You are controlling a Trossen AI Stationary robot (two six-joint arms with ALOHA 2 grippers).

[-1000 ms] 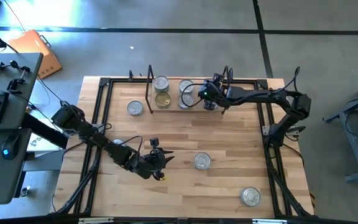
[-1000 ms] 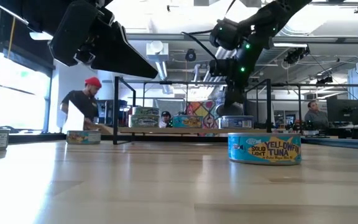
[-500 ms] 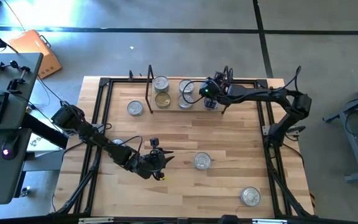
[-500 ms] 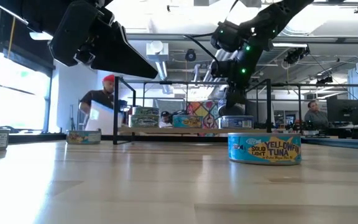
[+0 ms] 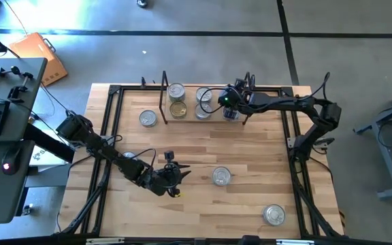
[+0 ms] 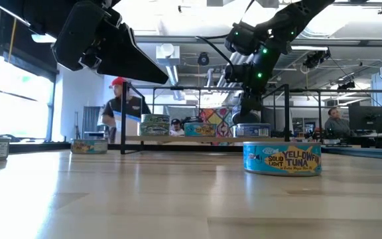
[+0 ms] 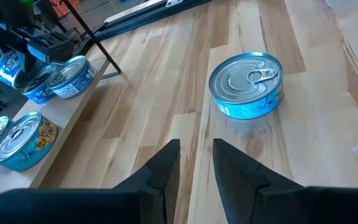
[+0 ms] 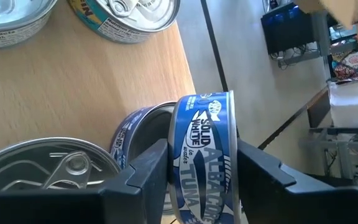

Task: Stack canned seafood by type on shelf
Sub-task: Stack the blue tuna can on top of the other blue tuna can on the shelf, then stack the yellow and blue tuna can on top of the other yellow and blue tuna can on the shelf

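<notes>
The right hand (image 8: 197, 174) grips an albacore tuna can (image 8: 205, 155) on edge over the shelf (image 5: 206, 117) at the table's far edge. The left hand (image 7: 194, 165), narrow and empty, hovers near the front-left. About five tins are shelved; I judge four remain, including a yellowfin tuna can (image 6: 282, 158).

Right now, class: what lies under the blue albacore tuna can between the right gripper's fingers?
Under the albacore tuna can, held on edge in the right gripper, another blue-sided can lies on the shelf. Only part of its lid shows; the rest is covered.
</notes>
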